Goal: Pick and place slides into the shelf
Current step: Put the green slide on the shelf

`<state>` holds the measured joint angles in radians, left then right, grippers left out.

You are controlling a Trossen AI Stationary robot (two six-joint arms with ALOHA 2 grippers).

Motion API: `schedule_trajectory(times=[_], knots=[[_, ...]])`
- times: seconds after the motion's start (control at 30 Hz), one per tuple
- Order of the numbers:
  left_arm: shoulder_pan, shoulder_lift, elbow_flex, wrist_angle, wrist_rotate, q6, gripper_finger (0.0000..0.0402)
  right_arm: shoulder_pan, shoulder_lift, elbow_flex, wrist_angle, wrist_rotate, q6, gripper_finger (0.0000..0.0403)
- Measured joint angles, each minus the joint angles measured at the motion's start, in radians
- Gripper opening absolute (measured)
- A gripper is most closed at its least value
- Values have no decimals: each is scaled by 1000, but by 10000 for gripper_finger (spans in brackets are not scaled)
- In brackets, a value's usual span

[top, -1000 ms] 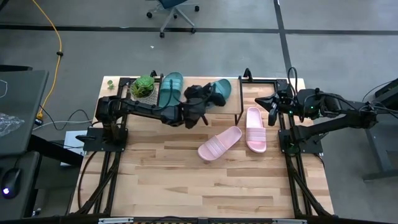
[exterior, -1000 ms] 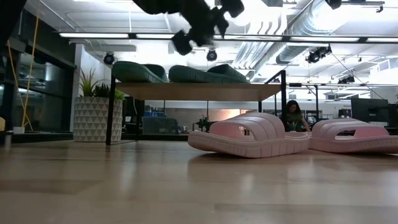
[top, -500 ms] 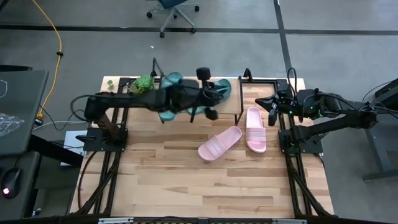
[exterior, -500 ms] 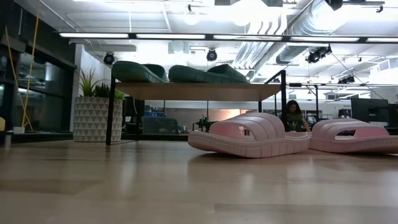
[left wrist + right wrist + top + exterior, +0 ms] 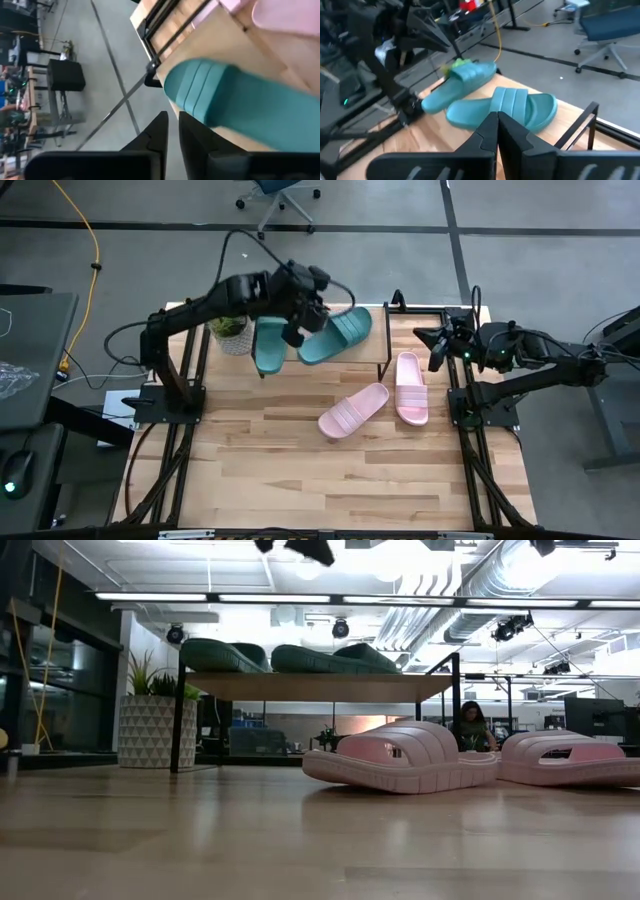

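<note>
Two dark teal slides lie side by side, soles down, on the shelf's wood top [image 5: 320, 687]: the left one [image 5: 268, 342] [image 5: 222, 655] and the right one [image 5: 338, 335] [image 5: 325, 658]. Both pale pink slides rest on the table in front of the shelf's right end, one slanted [image 5: 352, 410] [image 5: 400, 755] and one straight [image 5: 410, 387] [image 5: 570, 758]. My left gripper [image 5: 297, 332] [image 5: 173, 132] hangs high above the teal slides, shut and empty. My right gripper [image 5: 434, 350] [image 5: 497, 131] waits at the table's right far corner, shut.
A potted plant [image 5: 232, 325] [image 5: 150, 720] stands by the shelf's left end. The shelf's black legs [image 5: 384, 345] rise just left of the straight pink slide. Bare tabletop [image 5: 300, 470] spreads toward the near edge. A person [image 5: 470, 728] sits far off in the room.
My left arm has risen from low over the right teal slide and swung up toward the table's far left, only its fingertips still showing at the low view's top middle. The right teal slide, half hidden by the gripper before, now lies more in view on the shelf.
</note>
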<state>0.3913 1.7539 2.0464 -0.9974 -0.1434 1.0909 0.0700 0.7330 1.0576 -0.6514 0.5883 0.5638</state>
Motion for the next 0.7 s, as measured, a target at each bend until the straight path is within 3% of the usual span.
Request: schedule_trajectory(times=[0.27,0.47,0.7], knots=[[60,52,1,-30,104,232,78,0,15,0,6,47,85,0],[60,125,0,-25,113,259,109,-15,60,0,12,46,142,0],[60,196,0,-30,86,292,114,-51,136,0,35,17,144,0]])
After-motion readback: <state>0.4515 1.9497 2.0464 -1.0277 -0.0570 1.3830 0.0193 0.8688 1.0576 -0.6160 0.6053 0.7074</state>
